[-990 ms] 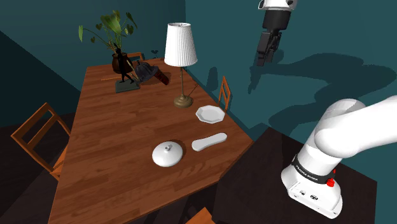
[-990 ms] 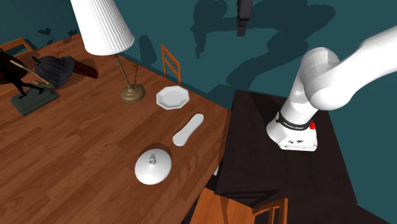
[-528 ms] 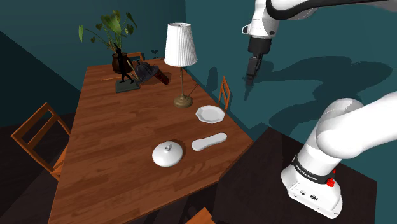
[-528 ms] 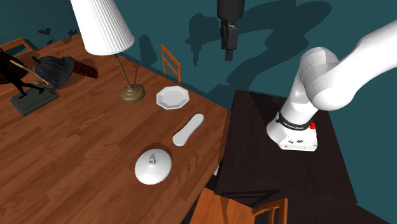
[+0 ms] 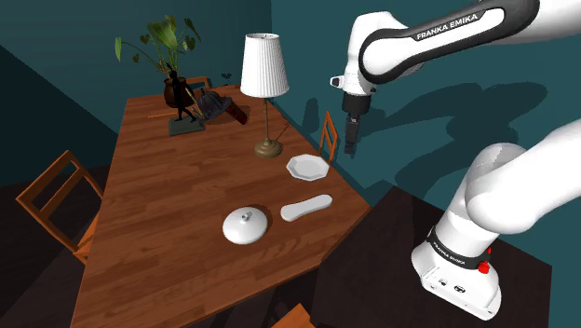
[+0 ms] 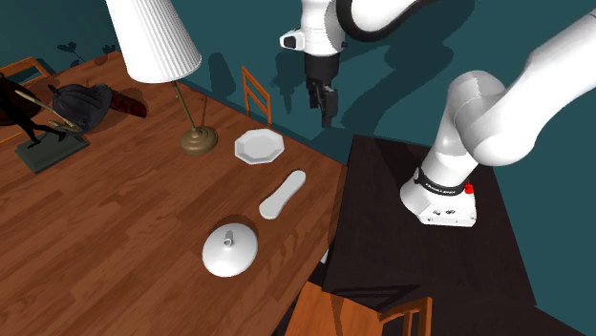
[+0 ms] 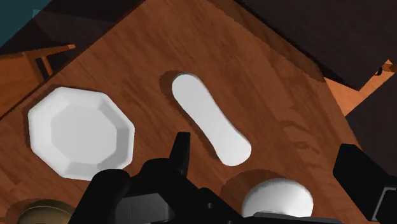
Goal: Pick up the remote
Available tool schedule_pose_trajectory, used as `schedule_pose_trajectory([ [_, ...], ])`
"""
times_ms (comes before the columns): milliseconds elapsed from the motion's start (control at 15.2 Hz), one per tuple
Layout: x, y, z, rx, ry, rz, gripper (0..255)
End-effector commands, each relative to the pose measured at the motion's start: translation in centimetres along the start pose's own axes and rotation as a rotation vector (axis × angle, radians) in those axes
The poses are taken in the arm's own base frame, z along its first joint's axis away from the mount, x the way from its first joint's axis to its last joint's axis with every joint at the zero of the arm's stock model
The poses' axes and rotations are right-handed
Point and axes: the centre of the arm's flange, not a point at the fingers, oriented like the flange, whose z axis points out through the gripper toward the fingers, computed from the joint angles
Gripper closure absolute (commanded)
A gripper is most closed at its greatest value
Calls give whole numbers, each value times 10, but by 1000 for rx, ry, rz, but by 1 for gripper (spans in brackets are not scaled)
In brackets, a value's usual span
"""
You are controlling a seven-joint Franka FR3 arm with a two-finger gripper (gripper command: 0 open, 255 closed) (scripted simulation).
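You're on the approach: your hand (image 5: 351, 145) hangs high above the table (image 5: 158, 233), fingers apart, it seems, and empty. The remote (image 7: 210, 118) lies flat just beside the plate (image 7: 81, 132). Next, lower over the remote, fingers straddling its narrow width.

Open air lying over remote (image 5: 307, 207)
Plate (image 5: 307, 167) and lid (image 5: 246, 225) are sitting near its ends, not touching; lamp (image 5: 264, 65) is standing behind.

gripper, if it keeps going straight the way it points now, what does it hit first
Probably the wooden table, landing beside the white remote, between it and the domed lid. The open gripper hangs high, so the exact spot is uncertain.
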Motion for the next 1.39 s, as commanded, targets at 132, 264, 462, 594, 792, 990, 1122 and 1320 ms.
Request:
schedule_pose_trajectory([
  [132, 20, 6, 48, -15, -2, -121, 0],
  [264, 30, 8, 72, -22, -4, -180, 0],
  [462, 46, 10, 108, -32, -7, -268, 0],
  [594, 57, 11, 132, -38, -9, -327, 0],
  [792, 72, 12, 169, -48, -13, -415, 0],
  [990, 88, 12, 205, -58, -16, -504, 0],
  [1122, 98, 11, 229, -65, -18, -563, 0],
  [1320, 110, 9, 258, -72, -21, -632, 0],
])
